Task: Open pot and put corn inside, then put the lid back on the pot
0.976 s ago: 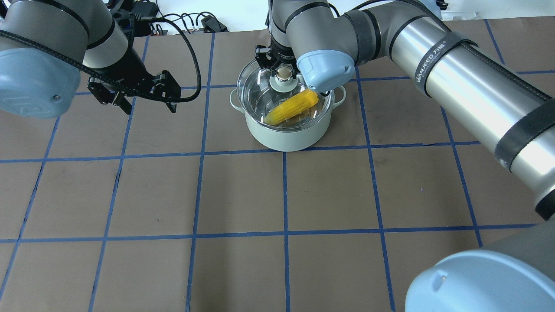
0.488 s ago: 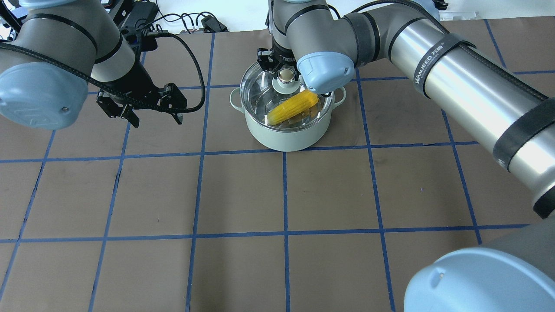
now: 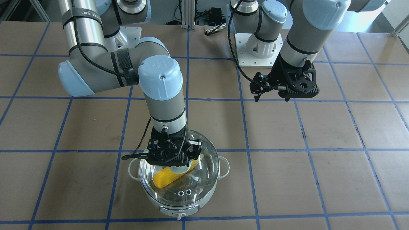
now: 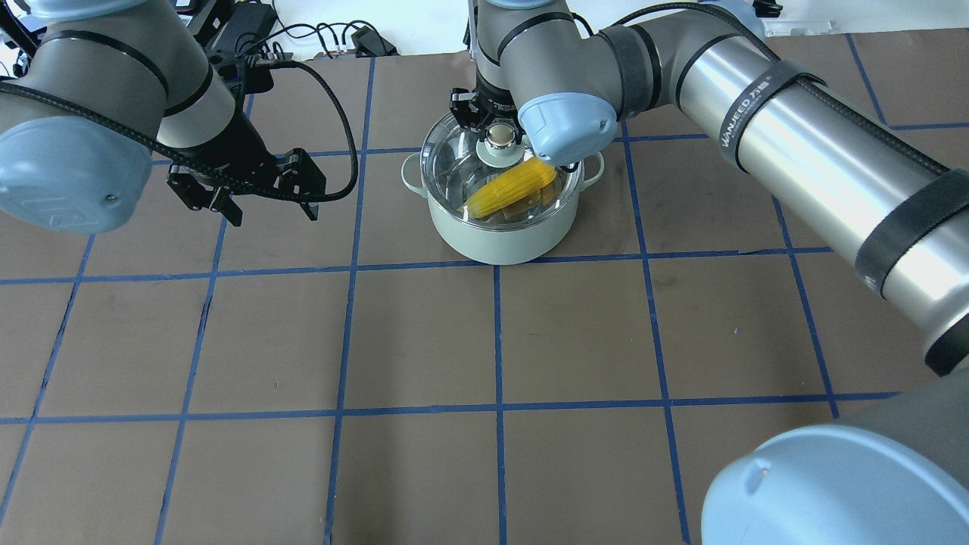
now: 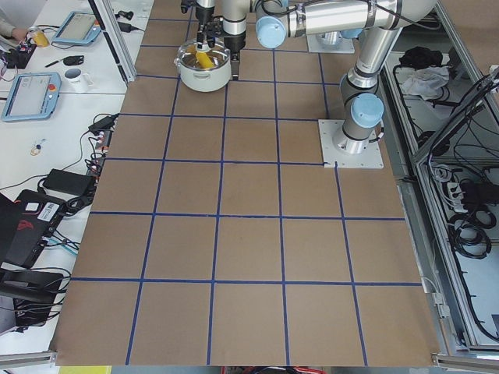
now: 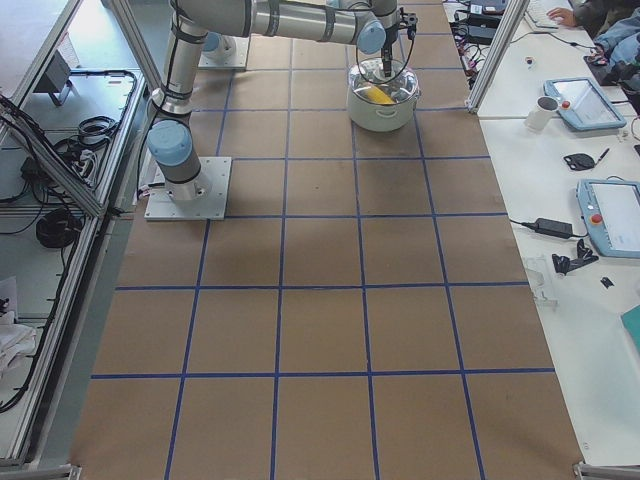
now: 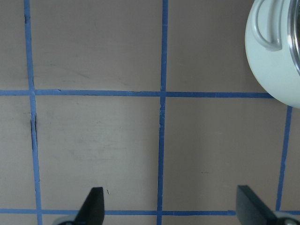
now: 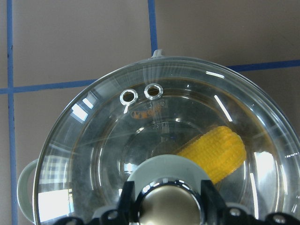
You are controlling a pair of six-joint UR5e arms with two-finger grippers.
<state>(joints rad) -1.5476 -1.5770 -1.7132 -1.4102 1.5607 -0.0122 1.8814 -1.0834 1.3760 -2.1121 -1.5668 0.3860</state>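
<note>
– Mint pot [image 4: 496, 235], contents?
– Corn [image 4: 511, 188] inside, under glass lid [image 4: 454, 160].
– Grippers?
– Right gripper [image 8: 165, 199] pinching lid, directly above pot; left gripper [image 7: 168, 206] spread wide, well apart from pot.

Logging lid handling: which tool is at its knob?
The right tool, closed around the lid knob; the left tool hangs open over the table, off the pot.

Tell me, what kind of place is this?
Probably a robotics lab, not a kitchen: arm bases bolted to a table marked with a blue tape grid, teach pendants on side benches, and loose cables around.
</note>
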